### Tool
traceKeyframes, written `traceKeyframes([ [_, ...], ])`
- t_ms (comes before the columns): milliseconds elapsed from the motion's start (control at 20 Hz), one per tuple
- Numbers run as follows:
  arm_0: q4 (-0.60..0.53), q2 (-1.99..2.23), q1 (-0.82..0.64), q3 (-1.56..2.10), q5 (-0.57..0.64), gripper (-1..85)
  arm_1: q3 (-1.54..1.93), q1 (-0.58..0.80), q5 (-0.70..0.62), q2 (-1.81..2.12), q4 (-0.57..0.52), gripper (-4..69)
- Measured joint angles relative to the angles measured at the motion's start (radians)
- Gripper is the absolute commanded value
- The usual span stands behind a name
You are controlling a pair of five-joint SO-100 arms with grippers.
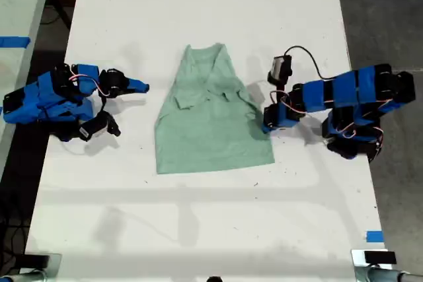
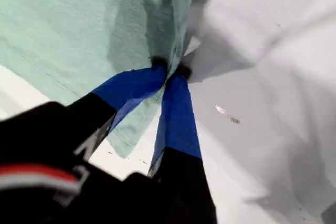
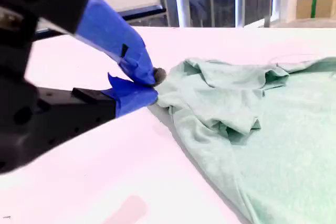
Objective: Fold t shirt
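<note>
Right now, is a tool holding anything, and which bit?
My first tool pinches the t shirt at its side edge, the exterior view's right. My second tool holds nothing.

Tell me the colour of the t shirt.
Plain pale mint green, no pattern; the t shirt shows best in the exterior view.

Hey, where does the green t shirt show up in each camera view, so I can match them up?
Exterior view: the t shirt lies mid-table, between the two arms.
First wrist view: it spreads beyond my first hand, which pinches its edge.
Second wrist view: it lies just ahead of my second hand, one sleeve folded over.
Shared landmark: the white table under the shirt.
</note>
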Motion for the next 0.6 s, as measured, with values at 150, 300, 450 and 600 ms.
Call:
traceKeyframes([
  [150, 0.000, 0.000, 0.000, 0.000, 0.000, -0.1, -0.229, -0.015, -0.054, -0.061, 0.104, 2.0],
  [300, 0.000, 0.000, 0.000, 0.000, 0.000, -0.1, -0.492, -0.054, -0.110, -0.196, 0.137, 2.0],
  [450, 0.000, 0.000, 0.000, 0.000, 0.000, -0.1, -0.732, -0.080, -0.147, -0.380, 0.135, 2.0],
  [600, 0.000, 0.000, 0.000, 0.000, 0.000, -0.1, -0.899, -0.091, -0.170, -0.555, 0.089, 1.7],
])
